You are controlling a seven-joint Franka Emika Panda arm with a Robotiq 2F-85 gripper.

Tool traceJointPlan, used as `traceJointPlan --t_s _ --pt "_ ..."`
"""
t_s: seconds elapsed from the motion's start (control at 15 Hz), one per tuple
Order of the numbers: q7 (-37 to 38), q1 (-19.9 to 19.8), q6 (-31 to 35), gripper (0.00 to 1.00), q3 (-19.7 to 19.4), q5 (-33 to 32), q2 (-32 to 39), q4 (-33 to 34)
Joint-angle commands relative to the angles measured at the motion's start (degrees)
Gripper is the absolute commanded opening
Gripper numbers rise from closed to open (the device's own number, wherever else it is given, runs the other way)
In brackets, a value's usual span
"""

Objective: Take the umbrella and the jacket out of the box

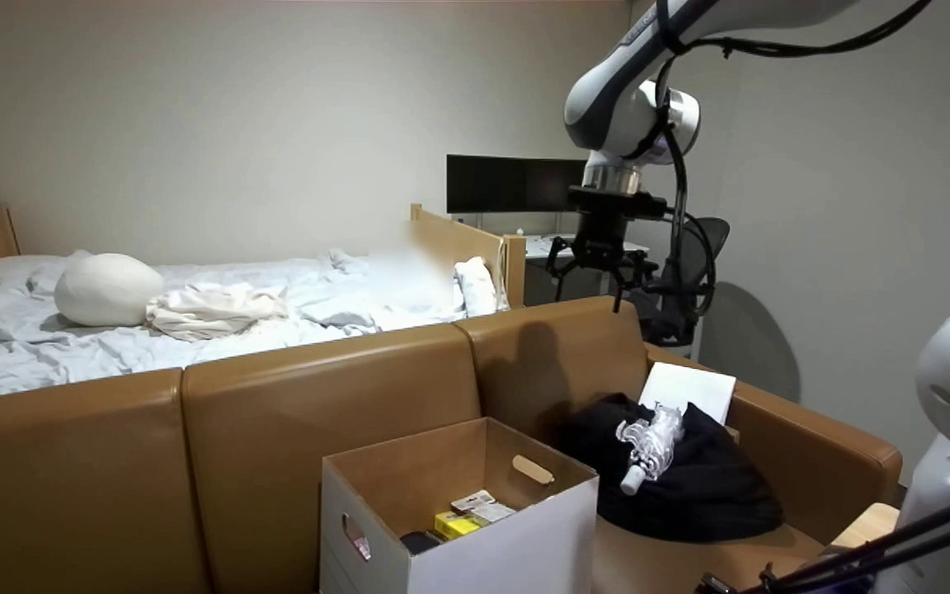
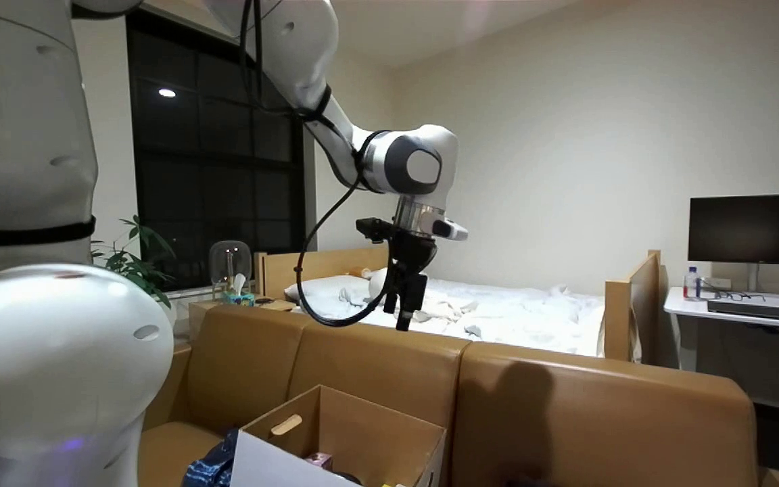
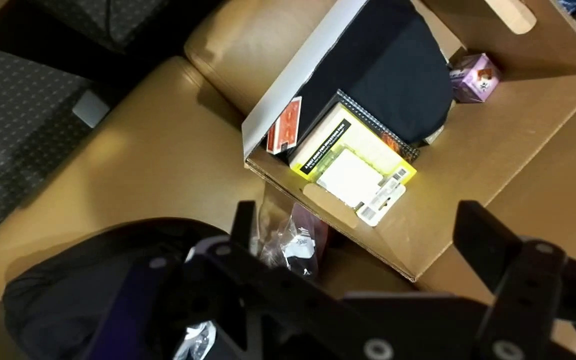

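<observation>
The box, white outside and brown inside, stands on the sofa seat. Beside it the black jacket lies heaped on the sofa, outside the box. On top of the jacket rests a bundle of crumpled clear plastic with a white end, apparently the umbrella. In the wrist view the jacket is partly covered by the gripper's linkage. My gripper hangs high above, over the box's edge in that view, fingers wide apart with nothing between them. In both exterior views the gripper points downward, touching nothing.
Inside the box are a dark rounded cloth item, a yellow package, a red card pack and a pink carton. A clear plastic bag lies beside the box. The sofa backrest rises behind it.
</observation>
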Motion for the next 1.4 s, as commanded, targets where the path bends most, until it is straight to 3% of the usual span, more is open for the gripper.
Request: traceJointPlan --t_s 0.0,0.27,0.6,0.87,1.2,1.33 --pt "2.64 1.22 2.61 1.00 3.41 -5.34 -5.31 -2.99" --pt "-9.21 2.94 -2.59 1.00 4.39 -4.20 -4.59 -2.29" --pt "-18.80 5.19 -6.74 1.00 5.92 -5.20 -0.02 -1.12" --pt "-26.65 7.54 -3.18 1.00 7.84 -5.96 4.15 -1.76" --pt "-34.89 10.52 14.25 1.00 10.75 -2.62 8.55 -3.31" --pt "-41.75 10.82 16.19 1.00 11.86 1.72 13.42 -0.79"
